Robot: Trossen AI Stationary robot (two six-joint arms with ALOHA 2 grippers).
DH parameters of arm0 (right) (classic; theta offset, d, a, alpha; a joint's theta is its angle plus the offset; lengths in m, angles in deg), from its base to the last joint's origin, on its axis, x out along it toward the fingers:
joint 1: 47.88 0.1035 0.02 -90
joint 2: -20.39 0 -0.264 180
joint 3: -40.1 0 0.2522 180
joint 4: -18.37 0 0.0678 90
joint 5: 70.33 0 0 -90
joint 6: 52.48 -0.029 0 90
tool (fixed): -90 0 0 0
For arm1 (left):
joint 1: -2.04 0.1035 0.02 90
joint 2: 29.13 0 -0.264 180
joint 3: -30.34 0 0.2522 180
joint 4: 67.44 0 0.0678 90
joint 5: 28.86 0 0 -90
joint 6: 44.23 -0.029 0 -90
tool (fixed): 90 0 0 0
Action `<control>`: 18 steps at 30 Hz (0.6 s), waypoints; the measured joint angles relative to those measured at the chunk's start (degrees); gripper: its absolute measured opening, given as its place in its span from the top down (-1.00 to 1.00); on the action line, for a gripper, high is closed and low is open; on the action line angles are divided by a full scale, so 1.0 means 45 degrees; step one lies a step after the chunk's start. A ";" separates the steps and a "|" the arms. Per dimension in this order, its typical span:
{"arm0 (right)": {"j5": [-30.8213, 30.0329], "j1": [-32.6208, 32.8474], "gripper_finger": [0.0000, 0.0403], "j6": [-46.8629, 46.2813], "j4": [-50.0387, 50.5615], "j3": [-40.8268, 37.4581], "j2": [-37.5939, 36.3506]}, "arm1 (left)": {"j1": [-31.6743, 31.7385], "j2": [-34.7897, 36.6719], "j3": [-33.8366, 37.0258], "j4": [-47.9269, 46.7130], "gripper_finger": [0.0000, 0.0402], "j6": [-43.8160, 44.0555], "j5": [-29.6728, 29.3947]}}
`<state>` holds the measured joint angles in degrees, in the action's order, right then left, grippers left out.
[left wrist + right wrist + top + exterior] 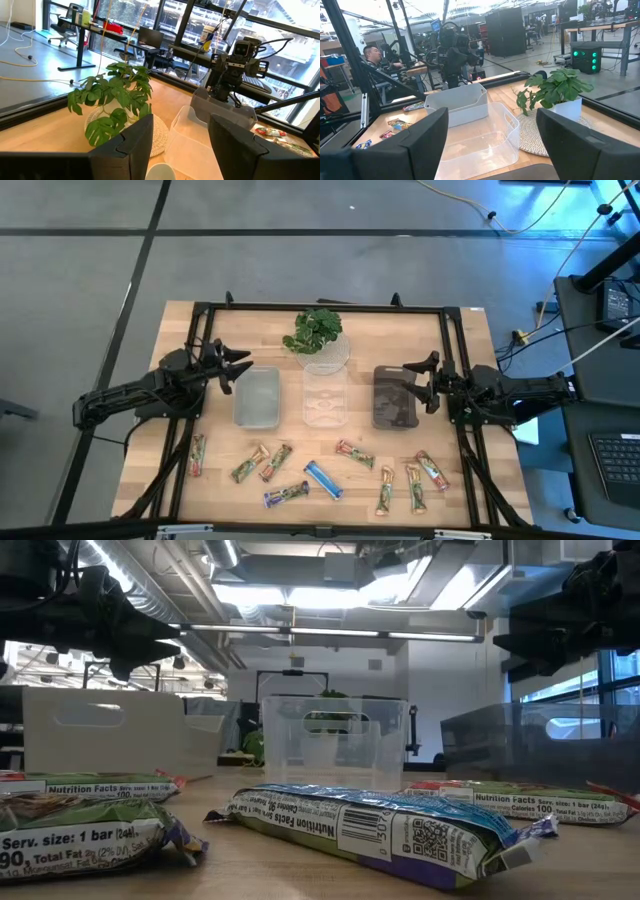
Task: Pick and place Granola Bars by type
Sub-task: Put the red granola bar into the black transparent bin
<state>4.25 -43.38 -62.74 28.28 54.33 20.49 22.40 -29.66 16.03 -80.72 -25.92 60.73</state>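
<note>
Several granola bars lie flat along the table's near part: a red-green one (197, 454) at the left, green-brown ones (262, 463), a blue one (323, 478), a dark purple one (286, 495), and more at the right (415, 480). In the low view a blue-wrapped bar (390, 833) lies closest. My left gripper (238, 368) hovers open beside the left bin, my right gripper (418, 382) open at the dark bin. Both are raised and hold nothing.
Three bins stand in a row mid-table: a pale one (257, 397), a clear one (325, 397), a dark one (396, 397). A potted plant (316, 335) on a round mat sits behind them. A person (372, 57) sits beyond the table. Bare wood lies between bins and bars.
</note>
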 joint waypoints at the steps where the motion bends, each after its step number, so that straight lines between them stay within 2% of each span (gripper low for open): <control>1: 0.0000 0.0002 -0.51 -0.0182 -0.0053 0.0000 0.0000 | 0.0000 0.0002 -0.0002 0.0000 0.10 0.0000 -0.0002; 11: -0.0200 -0.0003 -0.51 -0.3348 -0.0173 0.0000 0.0000 | 0.0000 0.0005 0.0000 0.0002 0.10 0.0000 -0.0004; 15: -0.0235 -0.0003 -0.51 -0.3163 -0.0612 0.0181 0.0005 | -0.0003 0.0000 -0.0002 -0.0003 0.09 0.0000 -0.0004; 18: -0.0037 -0.0003 -0.51 -0.2550 -0.0170 0.1133 0.0270 | 0.0000 0.0005 -0.0004 0.0002 0.10 0.0000 -0.0004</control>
<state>4.08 -43.39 -74.21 27.52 59.43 21.70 22.40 -29.64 16.01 -80.71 -25.92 60.71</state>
